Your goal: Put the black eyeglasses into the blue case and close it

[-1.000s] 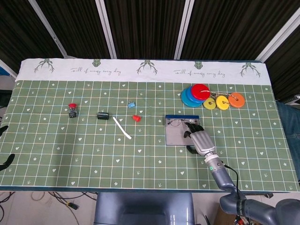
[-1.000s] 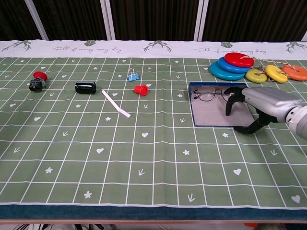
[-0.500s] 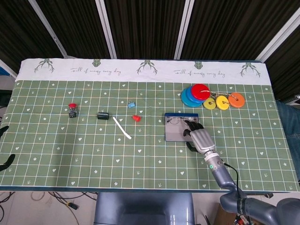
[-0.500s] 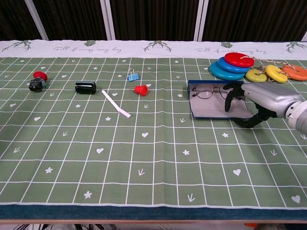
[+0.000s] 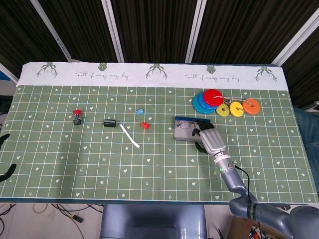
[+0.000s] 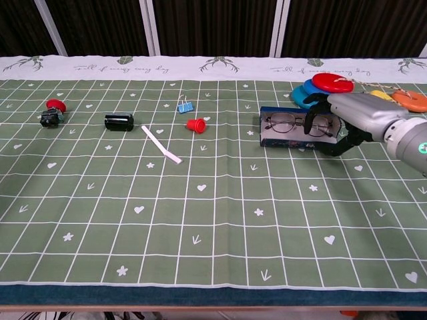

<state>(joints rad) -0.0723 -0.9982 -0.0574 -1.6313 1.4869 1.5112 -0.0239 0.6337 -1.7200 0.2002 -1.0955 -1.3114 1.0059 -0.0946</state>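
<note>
The blue case [image 6: 263, 133] lies right of centre, with the black eyeglasses [image 6: 283, 123] resting inside along its far side. My right hand [image 6: 350, 120] grips the case's right end, its dark fingers [image 6: 313, 124] curled over the grey lid and the thumb beneath. The lid stands tilted up, partly folded over the glasses. From above, the case [image 5: 182, 133] looks short, with the right hand [image 5: 212, 140] at its right edge. Only two dark fingertips [image 5: 4, 137] of my left hand show at the far left edge, wide apart and holding nothing.
Stacked coloured discs [image 6: 330, 87] sit just behind the case. To the left lie a red cap [image 6: 195, 125], a blue binder clip [image 6: 183, 107], a white strip [image 6: 161, 144], a black cylinder [image 6: 119, 121] and a red-topped button [image 6: 52, 112].
My right hand has lifted the grey lid from flat on the cloth to steeply tilted and moved toward the far side. The glasses stay in the case. The left hand is still.
</note>
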